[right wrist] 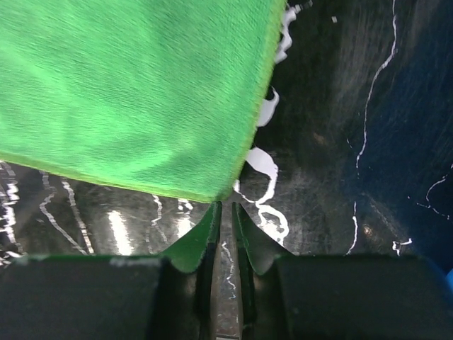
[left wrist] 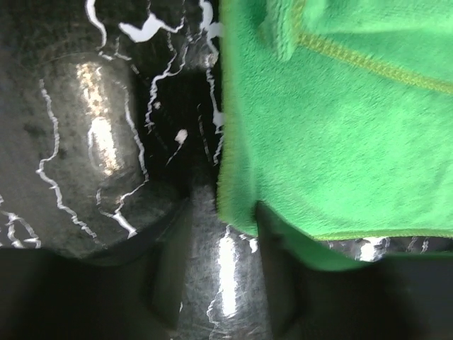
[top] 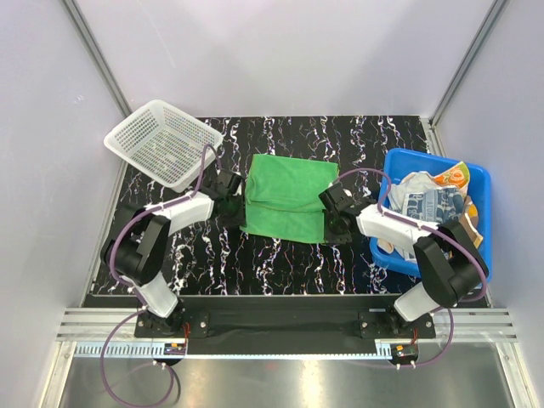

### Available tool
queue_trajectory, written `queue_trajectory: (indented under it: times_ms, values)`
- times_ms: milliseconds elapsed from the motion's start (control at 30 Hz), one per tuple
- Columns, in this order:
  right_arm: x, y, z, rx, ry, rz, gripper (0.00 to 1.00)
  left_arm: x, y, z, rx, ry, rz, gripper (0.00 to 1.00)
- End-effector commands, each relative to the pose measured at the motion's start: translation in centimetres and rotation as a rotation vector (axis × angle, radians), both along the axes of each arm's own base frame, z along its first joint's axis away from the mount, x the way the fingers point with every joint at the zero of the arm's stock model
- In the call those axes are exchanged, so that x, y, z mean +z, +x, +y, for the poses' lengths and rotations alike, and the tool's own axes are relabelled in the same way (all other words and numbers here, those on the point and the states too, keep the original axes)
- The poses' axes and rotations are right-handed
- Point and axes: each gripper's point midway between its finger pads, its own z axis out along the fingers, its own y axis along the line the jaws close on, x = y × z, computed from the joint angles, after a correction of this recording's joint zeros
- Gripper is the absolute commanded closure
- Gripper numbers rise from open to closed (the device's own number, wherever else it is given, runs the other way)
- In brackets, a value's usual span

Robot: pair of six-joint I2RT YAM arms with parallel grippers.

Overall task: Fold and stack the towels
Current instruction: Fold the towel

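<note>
A plain green towel [top: 287, 197] lies folded on the black marbled table, with a doubled layer along its far half. My left gripper [top: 233, 191] is open at the towel's left edge. In the left wrist view [left wrist: 216, 237] its jaws stand a little apart, and a corner of the green towel [left wrist: 333, 127] reaches just between their tips. My right gripper [top: 334, 206] sits at the towel's right edge. In the right wrist view [right wrist: 226, 210] its jaws are almost together and empty, with the green towel's corner [right wrist: 134, 92] just ahead of the tips.
A blue tub [top: 399, 158] at the right holds crumpled towels: a navy patterned one [top: 422, 202] and an orange printed one [top: 451, 176]. A white mesh basket [top: 161, 141] stands tilted at the back left. The table's side walls are close.
</note>
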Motion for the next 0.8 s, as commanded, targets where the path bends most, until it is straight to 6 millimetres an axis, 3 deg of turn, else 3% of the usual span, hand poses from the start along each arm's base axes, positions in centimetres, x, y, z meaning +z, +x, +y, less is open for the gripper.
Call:
queue_trajectory:
  times_ms: [0, 33, 167, 467, 567, 633, 667, 767]
  values:
    - [-0.6, 0.1, -0.8, -0.034, -0.033, -0.003, 0.83, 0.3, 1.4, -0.8, -0.006, -0.027, -0.030, 0.65]
    - [-0.7, -0.1, -1.1, -0.042, -0.043, 0.002, 0.83, 0.3, 1.4, -0.8, -0.006, -0.022, -0.029, 0.82]
    - [-0.6, -0.8, -2.2, -0.054, -0.083, 0.011, 0.88, 0.3, -0.1, -0.4, -0.001, -0.011, 0.018, 1.00]
    - [1.2, -1.9, -2.6, -0.059, -0.043, -0.018, 0.87, -0.8, -6.2, 1.0, 0.076, 0.060, 0.118, 1.00]
    - [2.4, -1.8, -2.1, -0.064, -0.003, -0.039, 0.84, -0.6, -7.8, 0.7, 0.082, 0.028, 0.131, 0.94]
    - [3.1, -1.5, -1.8, -0.074, 0.018, -0.054, 0.79, 0.0, -7.9, 0.8, 0.089, 0.019, 0.117, 0.71]
    - [3.4, -1.3, -1.7, -0.078, 0.021, -0.062, 0.77, 0.4, -7.9, 1.1, 0.087, 0.030, 0.111, 0.67]
    - [4.6, 0.6, -1.2, -0.095, 0.031, -0.120, 0.73, 3.2, -5.4, 1.7, 0.093, 0.061, 0.021, 0.52]
